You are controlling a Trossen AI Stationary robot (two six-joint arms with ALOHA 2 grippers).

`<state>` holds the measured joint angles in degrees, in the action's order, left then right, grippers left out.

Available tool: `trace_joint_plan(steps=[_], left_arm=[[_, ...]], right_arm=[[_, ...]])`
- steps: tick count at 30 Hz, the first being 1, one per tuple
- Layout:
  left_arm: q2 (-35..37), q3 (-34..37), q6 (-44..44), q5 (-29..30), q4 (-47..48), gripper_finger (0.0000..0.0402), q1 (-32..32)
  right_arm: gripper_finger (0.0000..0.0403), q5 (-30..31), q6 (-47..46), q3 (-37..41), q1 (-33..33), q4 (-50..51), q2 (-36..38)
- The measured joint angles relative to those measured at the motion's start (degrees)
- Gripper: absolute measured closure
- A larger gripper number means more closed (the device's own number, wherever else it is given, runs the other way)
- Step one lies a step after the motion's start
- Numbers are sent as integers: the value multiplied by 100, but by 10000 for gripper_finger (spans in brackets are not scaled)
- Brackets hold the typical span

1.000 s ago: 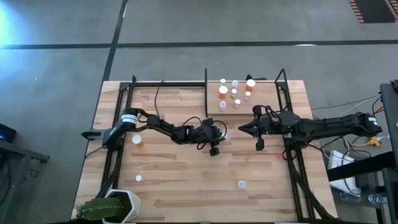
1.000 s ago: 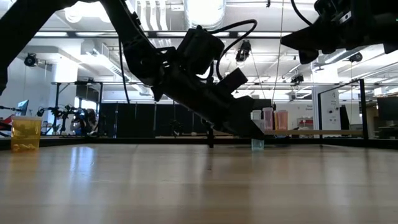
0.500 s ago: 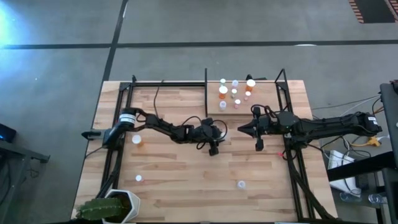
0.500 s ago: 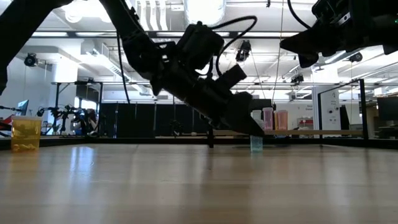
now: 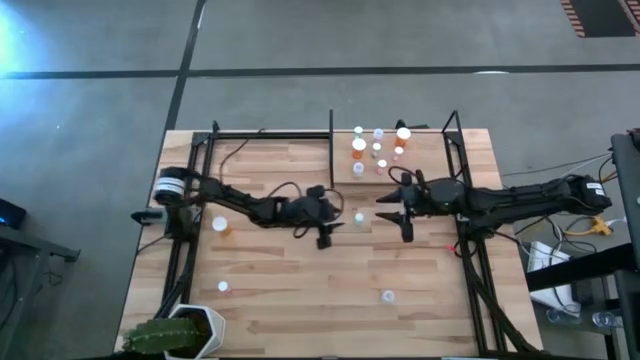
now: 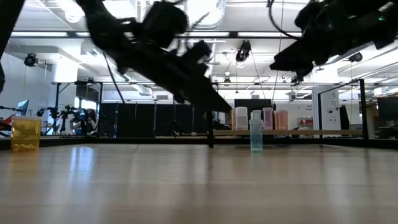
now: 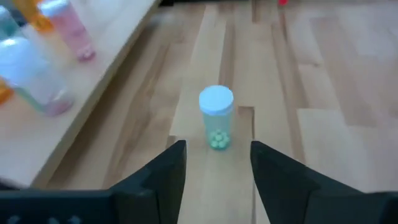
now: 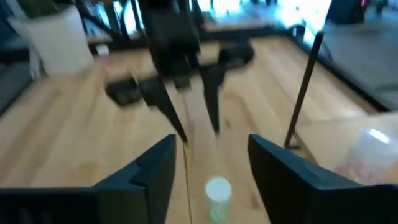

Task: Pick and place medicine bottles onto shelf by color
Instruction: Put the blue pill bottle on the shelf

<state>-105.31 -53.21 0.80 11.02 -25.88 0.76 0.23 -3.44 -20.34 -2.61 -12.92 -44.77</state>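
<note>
The desk [image 5: 300,300] is made of light wooden planks and stands on a grey floor [image 5: 100,60] with dark lines. At the near edge of the desk, in the left corner, sits a potted green plant [image 5: 170,335] in a white pot. Near it stands a small white-capped bottle [image 5: 222,287], and another small bottle [image 5: 387,296] stands near the front on the right. A little farther in, an orange bottle [image 5: 221,226] stands on the left side. In the middle of the desk, one small bluish bottle [image 7: 216,124] with a white cap stands upright all by itself, with little round pills at its bottom. The left gripper [image 5: 333,212] is just to the left of it and the right gripper [image 5: 385,206] is just to the right, and neither one touches it. The left jaws are spread apart with nothing between them, and the right jaws are spread apart too. Black metal rods [image 5: 200,200] run along both sides of the desk. Farther back is the shelf [image 5: 420,165], a wooden part beside a black upright bar [image 5: 331,150], and a group of bottles [image 5: 375,150] with white caps stands there, some orange and some clear. Beyond the desk, the low view shows a big bright room with white ceiling lights [image 6: 205,12] and black stands.
</note>
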Motion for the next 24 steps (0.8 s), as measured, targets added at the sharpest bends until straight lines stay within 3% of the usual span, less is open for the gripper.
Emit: trace_joint_plan(steps=[6, 11, 16, 24], left_arm=[[813, 1564, -2, -56, -1674, 240, 199], [1322, 2616, -45, -106, -3229, 240, 330], [1739, 3214, -197, -109, -3733, 240, 387], [1896, 3405, -213, -101, -3776, 240, 485]], right_arm=[[165, 148, -2, -942, 22, 1508, -1003], [141, 132, 36, -1609, 51, 2071, -1865], [133, 185, 222, -2138, 61, 2547, -2571], [148, 330, 577, -2428, 59, 2643, -3192]])
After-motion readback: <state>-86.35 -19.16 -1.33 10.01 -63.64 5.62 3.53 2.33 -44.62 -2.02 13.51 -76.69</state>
